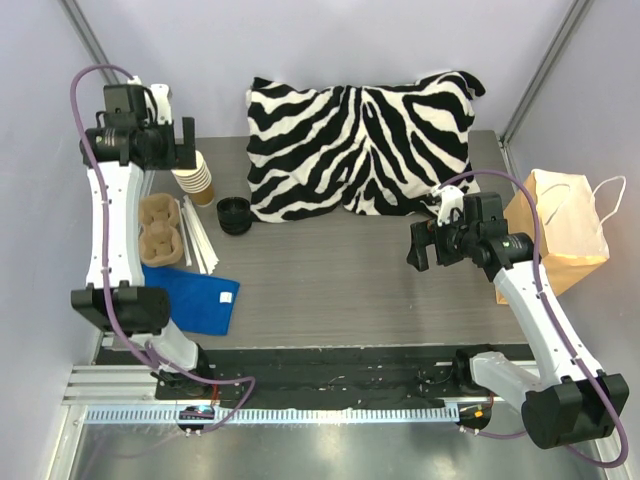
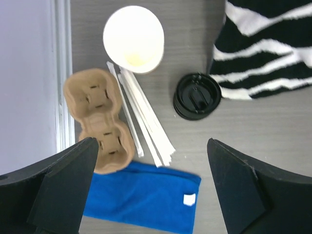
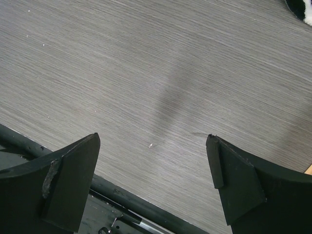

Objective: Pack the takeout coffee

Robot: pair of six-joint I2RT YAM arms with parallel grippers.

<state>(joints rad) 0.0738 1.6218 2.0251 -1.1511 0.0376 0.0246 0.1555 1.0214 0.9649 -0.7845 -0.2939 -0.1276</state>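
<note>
As both arms hang above it, worktop (image 1: 350,270): grey, fine straight grain, flat
left claw (image 2: 152,141): black wedge fingers spread wide, holding nothing, over the far left corner
right claw (image 3: 152,138): spread wide, empty, near the right edge
cup stack (image 2: 133,38): round paper, white inside
lid stack (image 2: 196,96): round black plastic, near the cups
carrier (image 2: 100,119): moulded brown pulp, two wells
takeout coffee: no lidded cup shows; cannot tell where it lies from either claw

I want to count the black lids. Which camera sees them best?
The left wrist view: the black lids sit close up, seen from above, nothing blocking. The top view shows them small, beside the zebra pillow. The right wrist view misses them.
</note>
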